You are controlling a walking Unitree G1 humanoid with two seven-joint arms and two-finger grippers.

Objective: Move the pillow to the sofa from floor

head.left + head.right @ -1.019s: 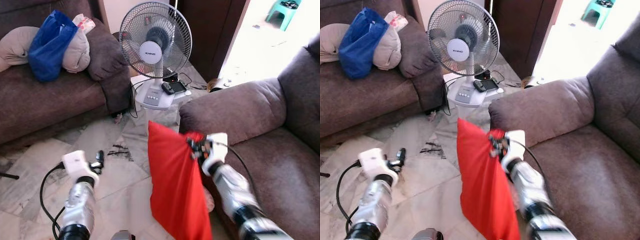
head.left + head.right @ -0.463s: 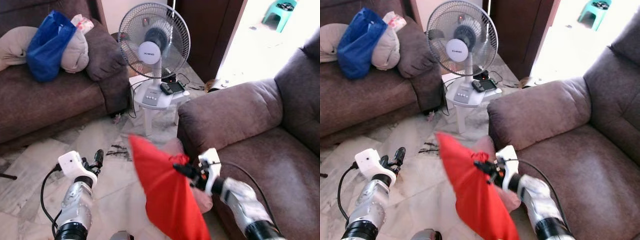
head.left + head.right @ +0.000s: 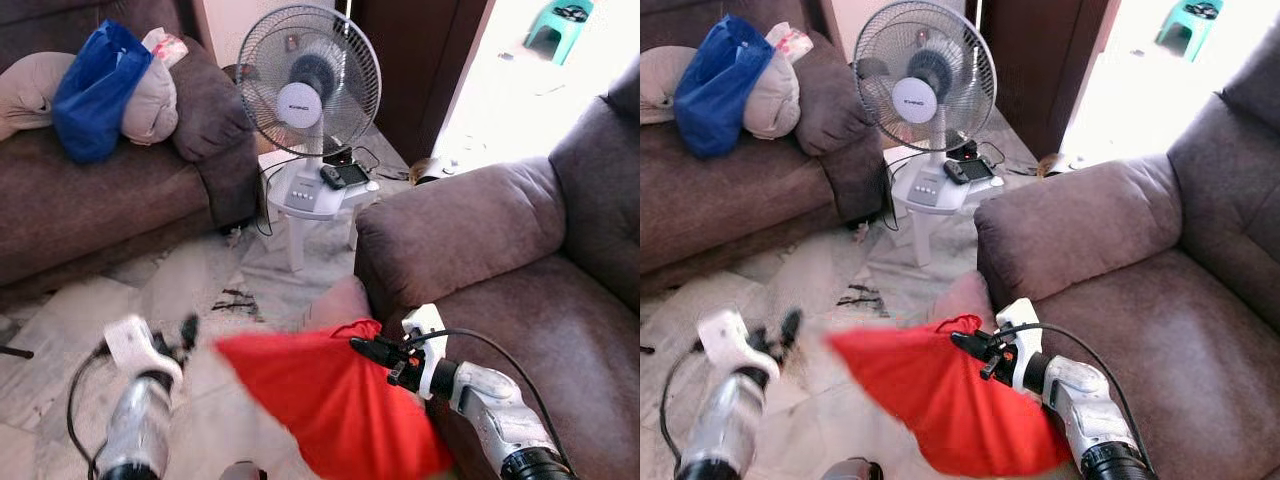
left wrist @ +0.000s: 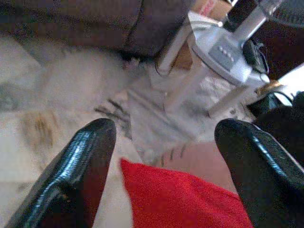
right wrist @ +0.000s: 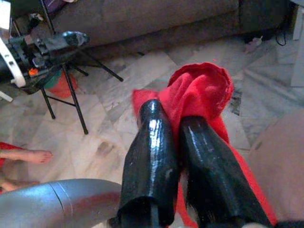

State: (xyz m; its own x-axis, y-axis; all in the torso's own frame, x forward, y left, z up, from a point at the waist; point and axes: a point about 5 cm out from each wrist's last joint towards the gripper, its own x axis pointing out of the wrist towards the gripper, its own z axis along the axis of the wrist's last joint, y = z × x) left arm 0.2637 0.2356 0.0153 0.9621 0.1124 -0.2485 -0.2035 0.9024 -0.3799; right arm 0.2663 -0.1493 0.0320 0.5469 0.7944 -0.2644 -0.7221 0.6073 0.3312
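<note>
Layout: pillow [image 3: 330, 400] hangs from the right gripper [image 3: 362, 347] above the floor [image 3: 200, 290], left of the near sofa [image 3: 480, 230]. Left gripper [image 3: 185, 330] lies further left. Fan [image 3: 308, 95] stands behind, beside the far sofa [image 3: 120, 200].

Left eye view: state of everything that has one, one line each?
red pillow: held by a corner, lifted, hanging beside the sofa, not on it
right gripper: jaws shut on the pillow corner
left gripper: jaws open, holding nothing
fan: upright on a white stool; spinning or not, cannot tell
blue bag: resting on the far couch
</note>
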